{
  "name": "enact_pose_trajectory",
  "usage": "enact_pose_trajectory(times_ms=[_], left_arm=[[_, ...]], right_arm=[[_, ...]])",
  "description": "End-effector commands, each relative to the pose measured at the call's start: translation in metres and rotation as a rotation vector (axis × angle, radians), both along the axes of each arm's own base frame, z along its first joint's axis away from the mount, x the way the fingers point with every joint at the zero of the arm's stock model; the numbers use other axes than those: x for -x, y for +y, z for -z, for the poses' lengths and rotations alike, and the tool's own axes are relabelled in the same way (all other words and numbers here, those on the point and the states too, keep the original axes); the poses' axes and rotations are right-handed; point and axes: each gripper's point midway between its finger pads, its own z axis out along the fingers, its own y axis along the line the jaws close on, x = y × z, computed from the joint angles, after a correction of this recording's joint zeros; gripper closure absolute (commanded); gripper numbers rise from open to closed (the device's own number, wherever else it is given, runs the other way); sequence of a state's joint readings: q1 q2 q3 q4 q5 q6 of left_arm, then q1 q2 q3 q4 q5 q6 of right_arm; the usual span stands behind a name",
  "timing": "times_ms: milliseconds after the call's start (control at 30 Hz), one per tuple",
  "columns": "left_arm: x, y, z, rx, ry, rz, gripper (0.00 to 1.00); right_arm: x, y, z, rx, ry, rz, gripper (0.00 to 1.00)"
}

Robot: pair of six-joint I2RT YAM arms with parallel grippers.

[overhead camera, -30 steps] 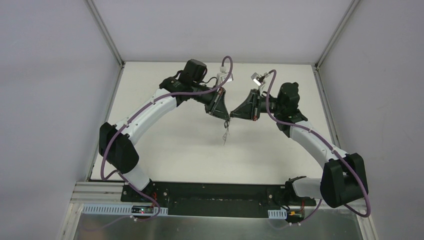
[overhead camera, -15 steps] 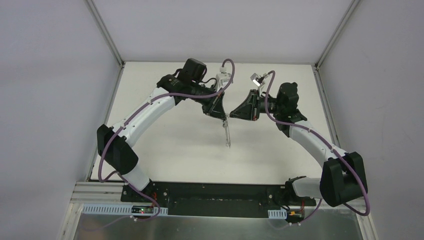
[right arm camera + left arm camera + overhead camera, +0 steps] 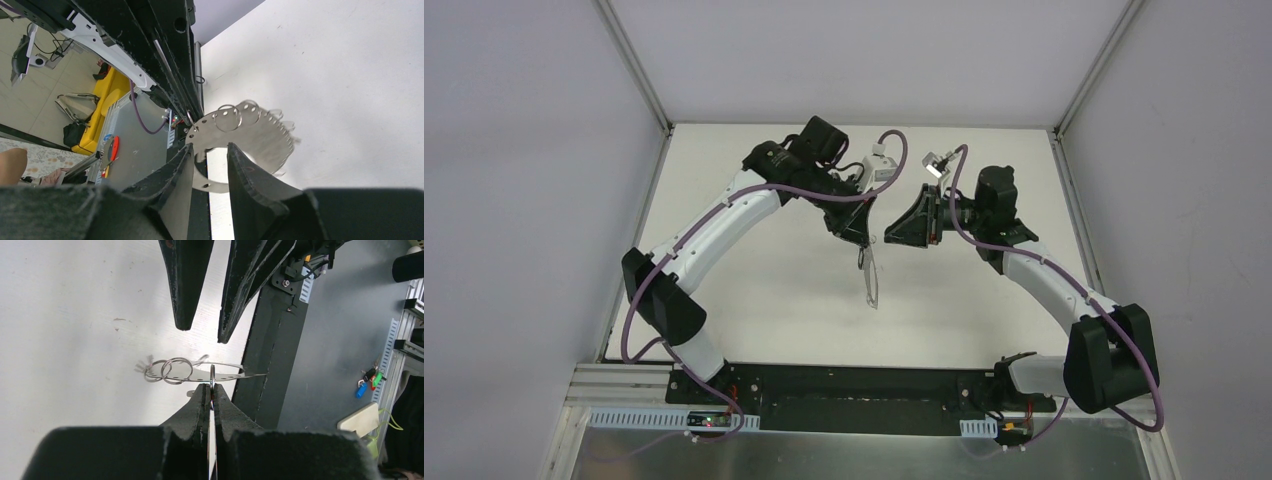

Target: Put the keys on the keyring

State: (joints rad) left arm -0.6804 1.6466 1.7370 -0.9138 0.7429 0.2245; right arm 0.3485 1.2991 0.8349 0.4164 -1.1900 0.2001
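Observation:
The keyring is a flat grey metal loop with small holes along its rim and a few silvery split rings strung on it. It hangs above the white table from my left gripper, which is shut on a small ring at the loop's edge. The loop is blurred in the right wrist view. My right gripper is open close beside it, and the keyring is beyond its fingertips, clear of the pads. In the top view the right gripper faces the left gripper. The keys are off the table on the grey floor.
The white table has walls on three sides and metal rails along its edges. The black base bar of the arms lies at the near edge. A small bunch of keys with coloured tags lies off the table on the grey floor.
My right gripper has opened and let go of the keyring. The keyring now hangs from the left gripper alone and swings. The left wrist has turned a little.

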Motion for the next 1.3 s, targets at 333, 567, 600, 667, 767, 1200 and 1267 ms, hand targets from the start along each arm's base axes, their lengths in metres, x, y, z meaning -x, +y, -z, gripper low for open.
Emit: enact_pose_trajectory(times_ms=[333,567,600,667,767,1200,1267], left_arm=[[0.018,-0.02,-0.011,0.024,0.145,0.03,1.0],[0.019,-0.023,-0.01,0.03,0.166,0.033,1.0],[0.02,-0.023,-0.01,0.03,0.166,0.034,1.0],[0.02,-0.023,-0.01,0.031,0.169,0.035,1.0],[0.02,-0.024,-0.01,0.032,0.167,0.036,1.0],[0.016,-0.024,-0.012,0.046,0.125,0.044,0.99],[0.014,-0.023,-0.015,0.063,0.106,0.039,0.92]], right_arm=[[0.02,0.006,-0.026,-0.028,-0.129,-0.085,0.67],[0.024,0.008,-0.027,-0.03,-0.129,-0.1,0.74],[0.025,0.009,-0.026,-0.03,-0.128,-0.105,0.76],[0.026,0.01,-0.026,-0.03,-0.126,-0.11,0.79],[0.027,0.011,-0.024,-0.028,-0.118,-0.117,0.83],[0.022,0.015,-0.029,-0.029,-0.074,-0.117,1.0],[0.019,0.014,-0.037,-0.041,-0.066,-0.098,1.0]])
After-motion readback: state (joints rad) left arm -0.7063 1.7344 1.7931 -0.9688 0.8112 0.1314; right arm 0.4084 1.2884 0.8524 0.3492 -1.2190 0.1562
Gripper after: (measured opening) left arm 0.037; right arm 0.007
